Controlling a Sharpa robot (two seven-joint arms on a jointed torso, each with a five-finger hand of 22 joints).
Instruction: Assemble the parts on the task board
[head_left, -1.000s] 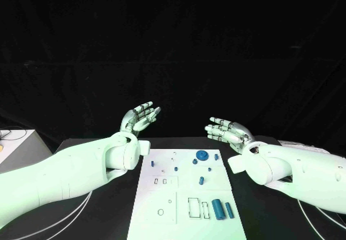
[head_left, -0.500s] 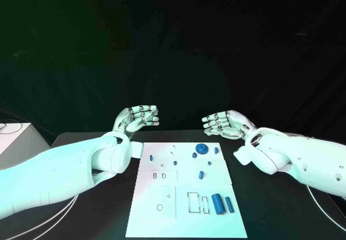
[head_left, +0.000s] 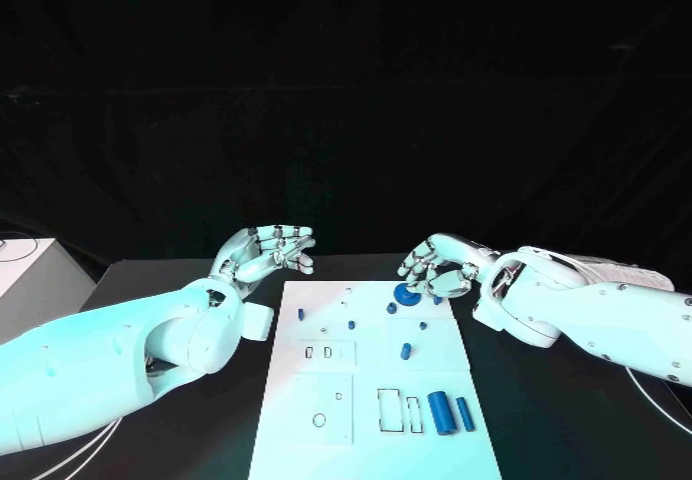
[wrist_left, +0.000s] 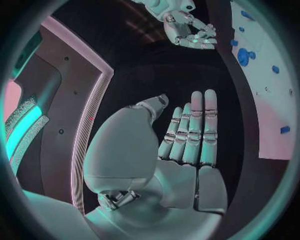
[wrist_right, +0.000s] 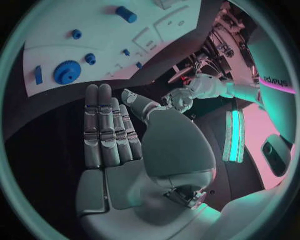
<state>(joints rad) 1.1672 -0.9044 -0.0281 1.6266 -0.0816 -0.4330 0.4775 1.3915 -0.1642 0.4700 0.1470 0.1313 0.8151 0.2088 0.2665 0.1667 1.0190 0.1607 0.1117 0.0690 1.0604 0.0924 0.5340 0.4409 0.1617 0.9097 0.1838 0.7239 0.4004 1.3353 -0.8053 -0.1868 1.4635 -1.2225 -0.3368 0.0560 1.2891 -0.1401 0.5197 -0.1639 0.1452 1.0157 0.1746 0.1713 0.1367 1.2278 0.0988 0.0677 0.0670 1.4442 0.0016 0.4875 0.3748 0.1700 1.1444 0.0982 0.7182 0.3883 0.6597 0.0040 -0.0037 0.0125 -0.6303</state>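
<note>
1. The board (head_left: 378, 400) lies mid-table; at its near end two blue cylinders (head_left: 449, 412) lie beside outlined slots.
2. Mid-board: a small blue peg (head_left: 405, 351).
3. At the far end a blue gear (head_left: 405, 293) sits just below the right hand (head_left: 441, 266), whose fingers are held together, empty.
4. The left hand (head_left: 270, 250) hovers off the board's far left corner, fingers together, empty.

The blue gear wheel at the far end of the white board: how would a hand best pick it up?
Probably from straight above, pinching its toothed rim on opposite sides. The gear wheel appears to lie flat on the board with its round face up. The right hand hangs just beyond it, holding nothing.
</note>
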